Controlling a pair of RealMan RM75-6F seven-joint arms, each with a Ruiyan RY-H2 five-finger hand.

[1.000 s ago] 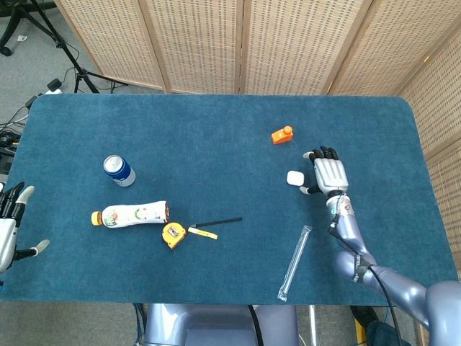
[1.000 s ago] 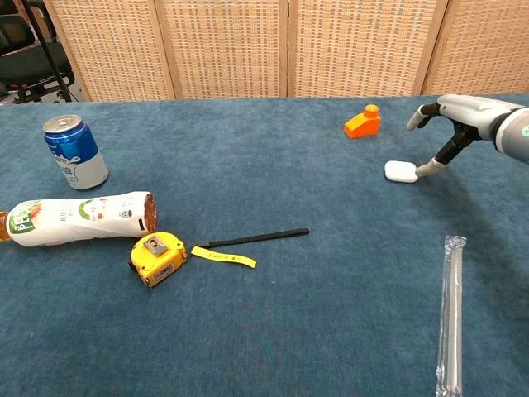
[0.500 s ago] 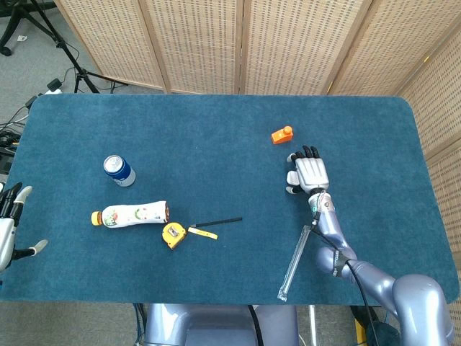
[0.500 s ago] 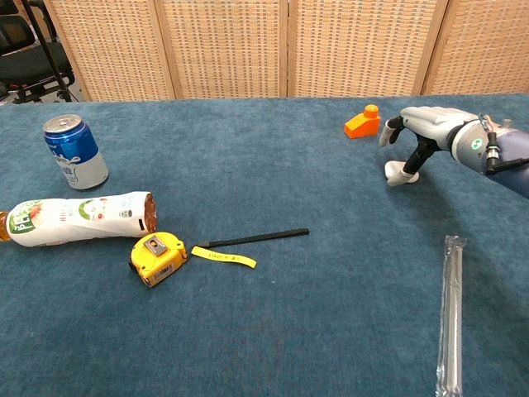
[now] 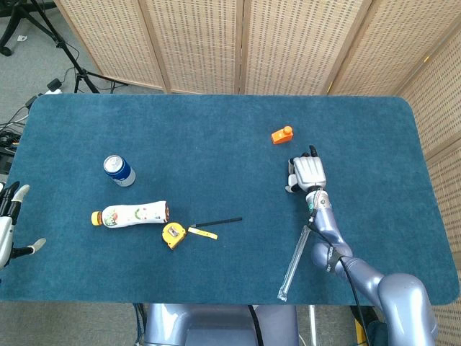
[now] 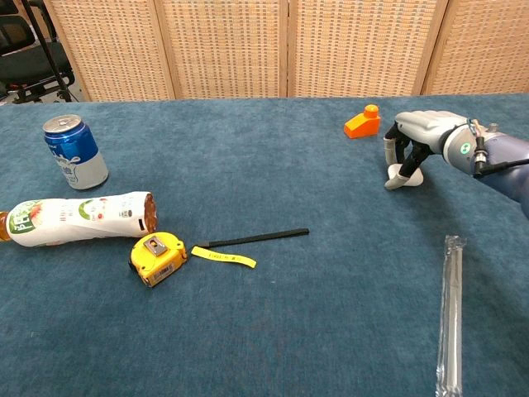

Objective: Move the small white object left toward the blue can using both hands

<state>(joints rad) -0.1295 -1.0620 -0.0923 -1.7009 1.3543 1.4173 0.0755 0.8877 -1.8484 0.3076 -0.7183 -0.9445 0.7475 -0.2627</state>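
Note:
The small white object [image 6: 412,176] lies on the blue table cloth at the right, just below the orange piece. My right hand [image 6: 421,136] is over it, fingers curled down around it and gripping it. From the head view the right hand [image 5: 307,173] covers most of the object. The blue can [image 5: 118,170] stands upright far to the left, also seen in the chest view as the blue can [image 6: 74,151]. My left hand [image 5: 7,227] hangs open with fingers spread off the table's left edge, holding nothing.
An orange piece [image 6: 363,121] sits just behind the right hand. A bottle [image 6: 78,218] lies on its side near the can, with a yellow tape measure [image 6: 155,257] and a black strip [image 6: 256,238] beside it. A wrapped straw [image 6: 450,310] lies at the front right.
My right hand has moved left onto the white object and its fingers have curled down around it. The left hand has stayed nearly still at the table's edge.

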